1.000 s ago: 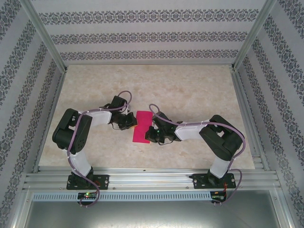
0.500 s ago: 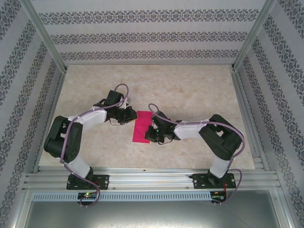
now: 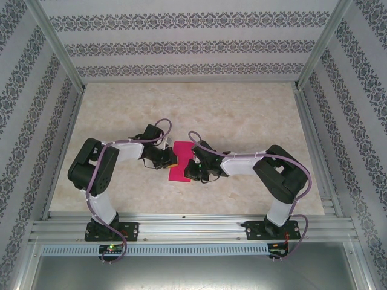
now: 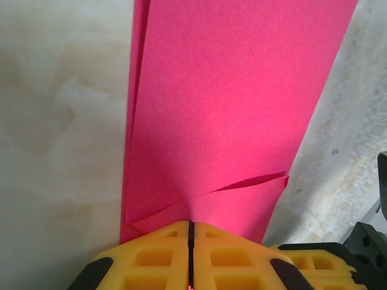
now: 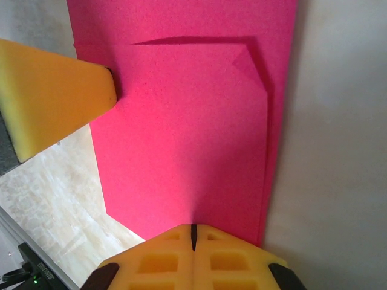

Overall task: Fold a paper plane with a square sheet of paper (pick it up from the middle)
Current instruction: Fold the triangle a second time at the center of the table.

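Note:
The square sheet of paper [image 3: 181, 150] lies folded into a narrow magenta-pink strip on the table between my two grippers. In the left wrist view the paper [image 4: 224, 109] shows layered edges and a slanted flap near my left gripper [image 4: 190, 225], which is slightly open with its tip resting on the paper. In the right wrist view the paper [image 5: 187, 139] has a small folded corner at its far right. My right gripper [image 5: 193, 228] is shut, its tip down on the near edge. From above, the left gripper [image 3: 173, 158] meets the strip's left edge and the right gripper [image 3: 191, 169] its right edge.
A pale marbled table top [image 3: 242, 115] stretches behind the paper. Patterned walls [image 3: 193, 45] and metal frame posts enclose it. An aluminium rail [image 3: 193, 228] runs along the near edge by the arm bases. A yellow left finger [image 5: 54, 96] touches the paper's side.
The left arm drew back up and to the left off the paper, then returned to its left edge. The right gripper stayed on the paper, barely shifting.

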Controlling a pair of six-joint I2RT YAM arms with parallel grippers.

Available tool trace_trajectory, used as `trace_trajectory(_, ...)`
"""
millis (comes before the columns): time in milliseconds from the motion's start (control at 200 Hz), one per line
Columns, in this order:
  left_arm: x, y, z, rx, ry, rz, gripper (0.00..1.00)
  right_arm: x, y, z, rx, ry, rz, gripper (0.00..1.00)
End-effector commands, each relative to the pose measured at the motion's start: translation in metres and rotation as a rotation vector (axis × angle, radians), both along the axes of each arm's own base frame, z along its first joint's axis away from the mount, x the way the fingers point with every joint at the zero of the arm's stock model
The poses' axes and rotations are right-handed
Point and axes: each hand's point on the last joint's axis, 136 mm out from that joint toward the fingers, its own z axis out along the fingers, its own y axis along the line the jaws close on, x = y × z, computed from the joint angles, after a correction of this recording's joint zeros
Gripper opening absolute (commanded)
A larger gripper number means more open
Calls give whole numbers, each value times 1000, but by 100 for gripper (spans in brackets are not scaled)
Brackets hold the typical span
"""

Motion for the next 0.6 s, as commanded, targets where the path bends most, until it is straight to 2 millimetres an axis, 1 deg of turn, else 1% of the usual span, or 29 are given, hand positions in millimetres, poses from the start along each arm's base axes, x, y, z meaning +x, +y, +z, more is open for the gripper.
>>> trace_trajectory(0, -3, 12, -21, 96, 23, -3, 10, 9, 7, 28, 23, -38, 26, 3)
trace_trajectory(70, -6, 13, -24, 105, 31, -11, 10, 15, 17, 43, 60, -80, 48, 4)
trace_trajectory(105, -7, 14, -25, 110, 32, -13, 10, 17, 22, 46, 71, -84, 56, 4)
trace_trajectory(145, -7, 15, -26, 114, 30, -11, 10, 20, 24, 45, 69, -81, 59, 3)
trace_trajectory(265, -8, 15, -25, 113, 34, -11, 10, 26, 25, 29, 30, -56, 47, 3)
trace_trajectory(360, -7, 14, -24, 111, 32, -9, 9, 26, 24, 13, 5, -28, 42, 2)
trace_trajectory(460, -6, 14, -22, 111, 28, -6, 9, 19, 18, -4, -33, 2, 37, 2)
trace_trajectory(535, -6, 14, -22, 110, 29, -5, 9, 12, 8, -19, -73, 28, 29, 2)
trace_trajectory(595, -6, 15, -23, 112, 30, -3, 9, 7, 3, -27, -76, 49, 20, 2)
